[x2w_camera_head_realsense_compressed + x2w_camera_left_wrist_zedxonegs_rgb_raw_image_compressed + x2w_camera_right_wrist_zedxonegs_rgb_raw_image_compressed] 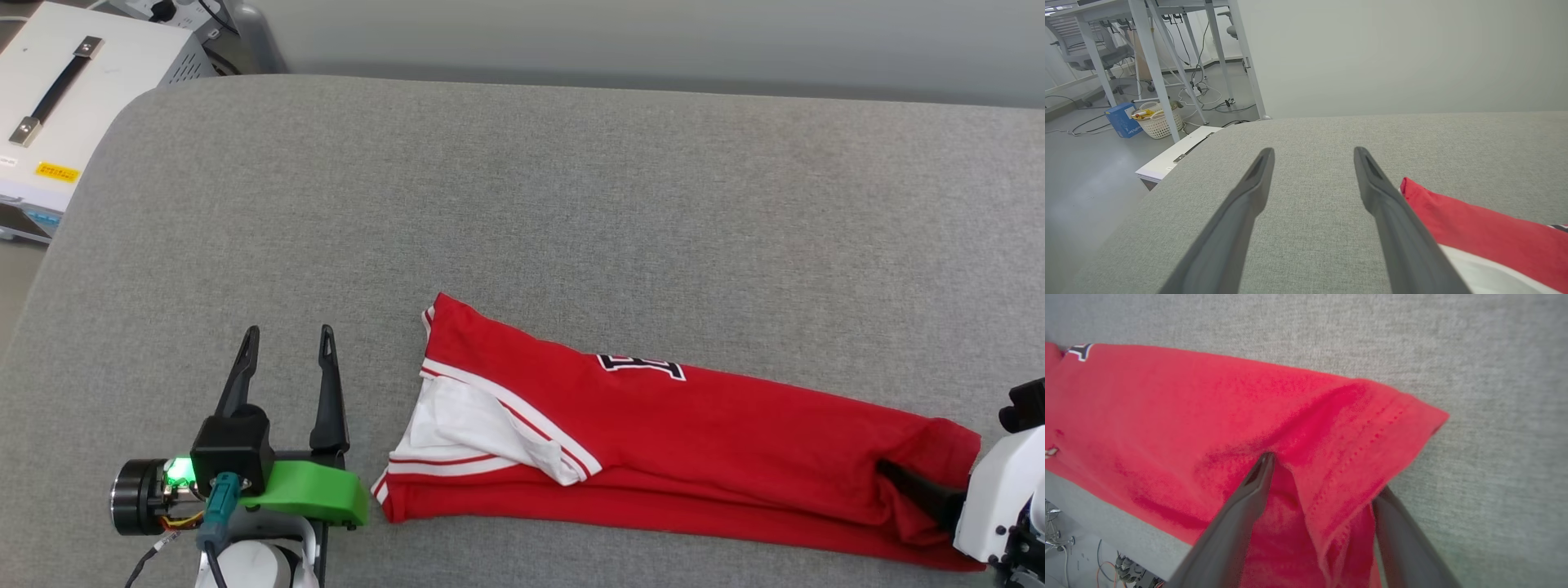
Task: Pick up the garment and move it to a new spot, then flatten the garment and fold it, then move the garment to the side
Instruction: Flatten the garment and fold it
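The garment [653, 441] lies as a long strip along the near part of the surface [571, 204], sleeve end to the left. The left gripper [289, 331] sits just left of it, apart. The right gripper [1325, 473] is at its right end, with a fold between the spread jaws. A handled case [73, 98] stands off the far-left corner.

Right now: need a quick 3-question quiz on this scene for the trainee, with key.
1. True or false: the left gripper grips the garment.
2. The right gripper is at which part of the garment? A) collar B) sleeve C) hem end
3. What colour is the sleeve folded over the red cloth?
Key: 1 false, it stands open with nothing between its fingers. 2 C. 3 white.
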Controlling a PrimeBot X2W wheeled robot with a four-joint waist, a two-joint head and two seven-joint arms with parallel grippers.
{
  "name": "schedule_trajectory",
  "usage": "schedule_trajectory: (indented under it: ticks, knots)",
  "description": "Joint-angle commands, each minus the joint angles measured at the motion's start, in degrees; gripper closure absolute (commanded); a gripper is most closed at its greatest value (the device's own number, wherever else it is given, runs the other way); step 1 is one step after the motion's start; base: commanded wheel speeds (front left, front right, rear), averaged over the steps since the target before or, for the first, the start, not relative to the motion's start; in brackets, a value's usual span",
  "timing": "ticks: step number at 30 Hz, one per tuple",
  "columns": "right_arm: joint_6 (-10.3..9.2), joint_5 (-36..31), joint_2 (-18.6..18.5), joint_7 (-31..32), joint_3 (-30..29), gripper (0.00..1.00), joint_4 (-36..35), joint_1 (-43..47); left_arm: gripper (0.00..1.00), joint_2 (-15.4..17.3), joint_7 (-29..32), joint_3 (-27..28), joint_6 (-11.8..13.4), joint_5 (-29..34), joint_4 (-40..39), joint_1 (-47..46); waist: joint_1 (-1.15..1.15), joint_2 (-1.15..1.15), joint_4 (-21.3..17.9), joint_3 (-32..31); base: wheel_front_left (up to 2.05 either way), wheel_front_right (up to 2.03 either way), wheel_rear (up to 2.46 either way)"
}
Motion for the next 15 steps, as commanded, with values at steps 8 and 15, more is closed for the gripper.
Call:
schedule_trajectory:
  ticks: [8,15]
  knots:
    - [0.05,2.0,0.5,-4.2,4.1,1.0,0.6,-1.0,0.0,-4.5,-0.3,4.7,-4.7,5.6,0.5,2.0,0.0,0.0,0.1,-0.5,0.0,0.0,0.0]
    - [0.05,4.3,-3.9,-6.9,1.5,1.0,3.3,-0.5,0.0,-6.3,-0.3,6.2,-7.4,8.9,1.4,2.9,0.0,0.0,-0.4,-1.8,0.0,0.0,0.0]
